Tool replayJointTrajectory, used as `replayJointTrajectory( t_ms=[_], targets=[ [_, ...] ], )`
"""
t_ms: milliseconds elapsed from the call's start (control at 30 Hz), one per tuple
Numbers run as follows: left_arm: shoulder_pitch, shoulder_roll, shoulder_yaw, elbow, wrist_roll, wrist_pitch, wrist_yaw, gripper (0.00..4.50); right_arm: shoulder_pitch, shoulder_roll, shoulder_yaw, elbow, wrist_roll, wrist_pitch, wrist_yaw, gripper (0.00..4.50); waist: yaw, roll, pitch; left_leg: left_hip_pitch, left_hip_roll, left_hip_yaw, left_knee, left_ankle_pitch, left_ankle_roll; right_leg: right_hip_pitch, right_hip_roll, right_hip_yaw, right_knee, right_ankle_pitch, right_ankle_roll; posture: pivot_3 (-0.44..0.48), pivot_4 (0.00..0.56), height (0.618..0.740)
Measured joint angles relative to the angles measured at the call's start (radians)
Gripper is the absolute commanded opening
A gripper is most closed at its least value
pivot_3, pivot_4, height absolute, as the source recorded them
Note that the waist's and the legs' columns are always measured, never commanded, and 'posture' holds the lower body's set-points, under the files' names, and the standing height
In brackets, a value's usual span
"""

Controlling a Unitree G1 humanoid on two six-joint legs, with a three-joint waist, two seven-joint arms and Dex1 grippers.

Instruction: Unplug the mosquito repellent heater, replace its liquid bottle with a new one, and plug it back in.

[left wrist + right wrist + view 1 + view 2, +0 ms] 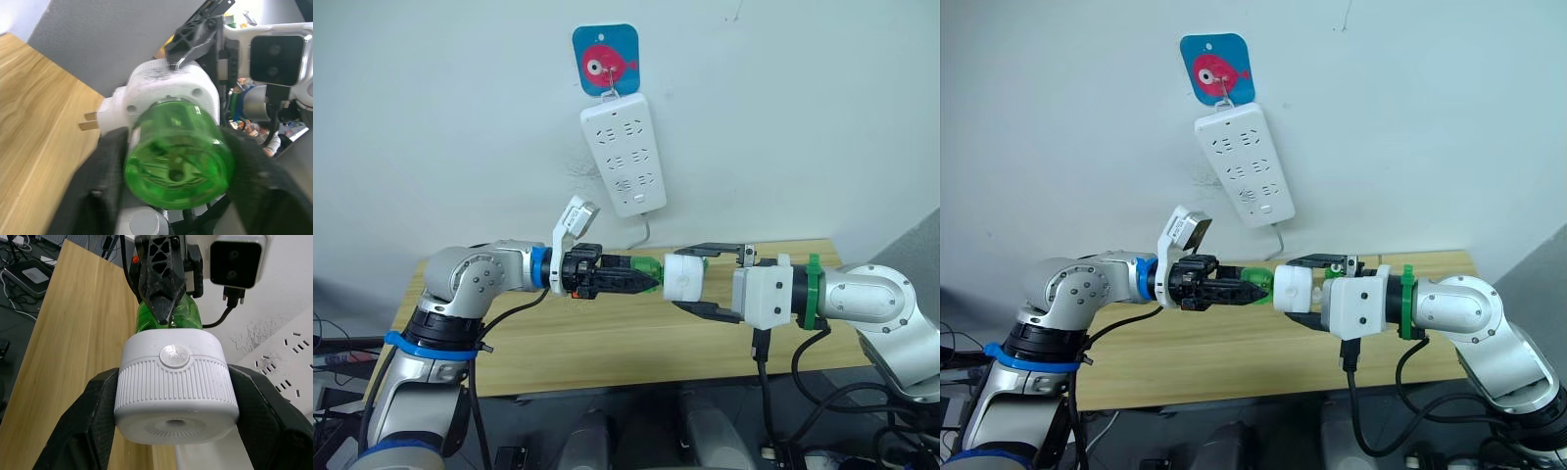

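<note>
Both grippers meet mid-frame: right gripper (pixel 707 282) clamps the heater (pixel 683 276), left gripper (pixel 641 275) clamps its green bottle (pixel 647 266). A crooked twist could jam the thread.

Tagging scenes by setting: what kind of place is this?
Probably a lab or office test bench, not a home: a bare wooden table against a plain white wall, a power strip hung on a hook under a fish sticker, and loose cables and electronics on the floor.
</note>
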Motion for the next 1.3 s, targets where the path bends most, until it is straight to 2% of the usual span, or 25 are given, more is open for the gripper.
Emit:
replayJointTrajectory(
  t_ms=[200, 367, 467, 600, 733, 867, 1067, 1300],
  targets=[
    [0.001, -0.01, 0.0, 0.001, 0.02, -0.006, -0.01, 2.26, 0.0, -0.002, 0.0, -0.001, 0.0, 0.01, 0.002, 2.94, -0.001, 0.0, 0.0, 0.0, 0.0, 0.0, 0.0, 0.0, 0.0, 0.0, 0.0, 0.0, 0.0, 0.0, 0.0, -0.204, 0.154, 0.74],
    [0.01, -0.012, 0.0, 0.001, 0.03, -0.011, -0.021, 2.26, 0.001, 0.002, -0.004, -0.024, 0.037, 0.041, 0.003, 4.49, -0.002, 0.0, 0.0, 0.0, 0.0, -0.001, 0.0, 0.0, 0.0, 0.0, 0.0, 0.0, 0.0, 0.0, 0.0, -0.21, 0.153, 0.74],
    [0.017, -0.018, -0.001, 0.002, 0.035, -0.016, -0.025, 2.26, 0.052, -0.053, -0.061, -0.037, 0.064, 0.047, 0.032, 4.5, 0.002, 0.0, 0.0, 0.0, -0.001, -0.001, 0.0, 0.0, 0.0, 0.001, 0.0, -0.001, 0.0, 0.0, 0.0, -0.214, 0.154, 0.74],
    [0.031, -0.01, -0.005, 0.009, 0.054, -0.025, -0.035, 2.26, 0.231, -0.166, -0.219, -0.038, 0.129, 0.046, 0.123, 4.5, 0.005, 0.0, 0.0, 0.0, -0.001, 0.002, 0.0, 0.0, 0.0, 0.002, 0.0, 0.0, -0.001, 0.0, 0.0, -0.221, 0.154, 0.74],
    [0.032, -0.006, -0.005, 0.007, 0.041, 0.006, -0.073, 2.26, 0.232, -0.171, -0.272, 0.042, 0.169, 0.068, 0.138, 3.63, -0.008, 0.0, 0.0, 0.005, 0.0, 0.005, 0.0, 0.0, 0.0, 0.005, 0.001, 0.001, 0.0, 0.0, 0.0, -0.229, 0.152, 0.74],
    [0.03, -0.007, -0.008, -0.003, 0.002, 0.064, -0.095, 2.26, 0.086, -0.111, -0.211, 0.133, 0.184, 0.146, 0.113, 2.11, -0.032, 0.0, 0.0, 0.011, 0.001, 0.005, -0.001, 0.0, 0.0, 0.01, 0.002, 0.001, 0.0, -0.001, 0.0, -0.228, 0.151, 0.74],
    [0.026, -0.005, 0.003, -0.014, -0.073, 0.156, -0.091, 2.26, -0.029, -0.004, -0.068, 0.24, 0.17, 0.197, 0.11, 0.03, -0.043, 0.0, 0.0, 0.01, 0.001, 0.001, -0.001, 0.0, 0.0, 0.01, 0.002, 0.0, 0.0, -0.001, 0.0, -0.221, 0.15, 0.74],
    [0.026, -0.037, 0.052, -0.02, -0.154, 0.23, -0.031, 2.26, -0.037, 0.06, -0.018, 0.144, 0.286, 0.347, 0.104, 0.0, -0.04, 0.0, 0.0, 0.01, 0.001, -0.004, -0.001, 0.0, 0.0, 0.01, -0.001, 0.0, 0.0, -0.001, 0.0, -0.205, 0.152, 0.74]
  ],
)
